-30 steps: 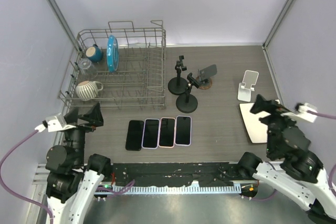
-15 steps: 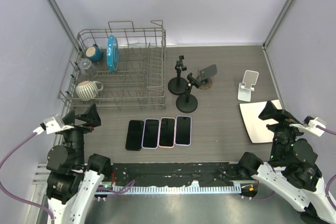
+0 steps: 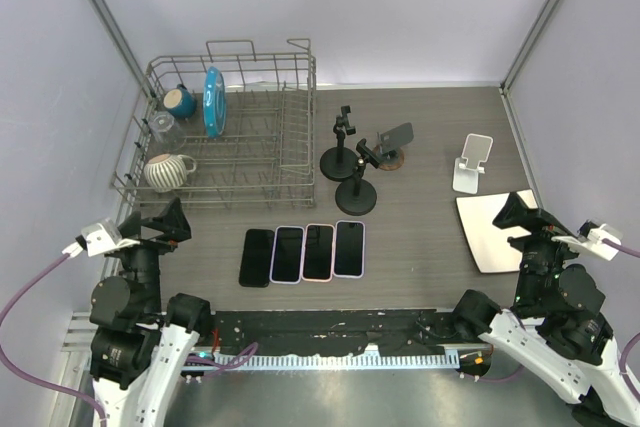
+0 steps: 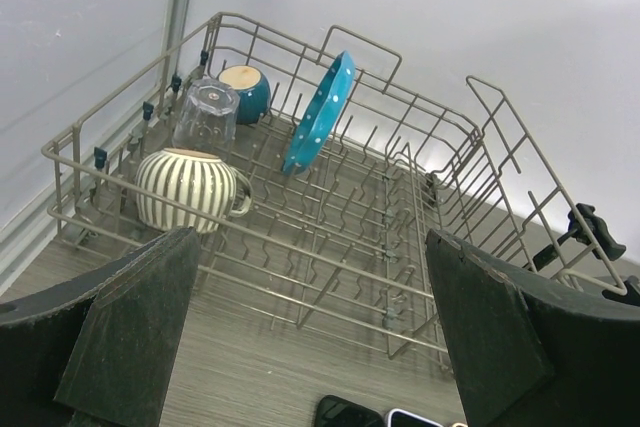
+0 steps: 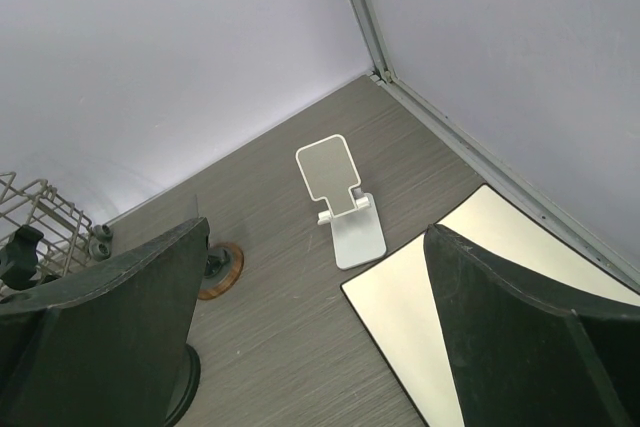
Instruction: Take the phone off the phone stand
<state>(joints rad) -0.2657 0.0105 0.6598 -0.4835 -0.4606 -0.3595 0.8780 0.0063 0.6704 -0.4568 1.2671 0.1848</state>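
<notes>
Both grippers gape wide: in the top view, left gripper (image 3: 158, 223) lower left, right gripper (image 3: 520, 219) lower right, empty phone stands (image 3: 389, 159) upper centre. Left wrist shows a dish rack (image 4: 290, 247); right wrist shows an empty white stand (image 5: 345, 209), so reaching further left looks wise.

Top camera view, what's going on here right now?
Nothing is being handled yet. Both arms sit at the near edge, left hand and right hand open and empty. The phone stands mid-table are empty; four phones lie flat in a row in front.
</notes>
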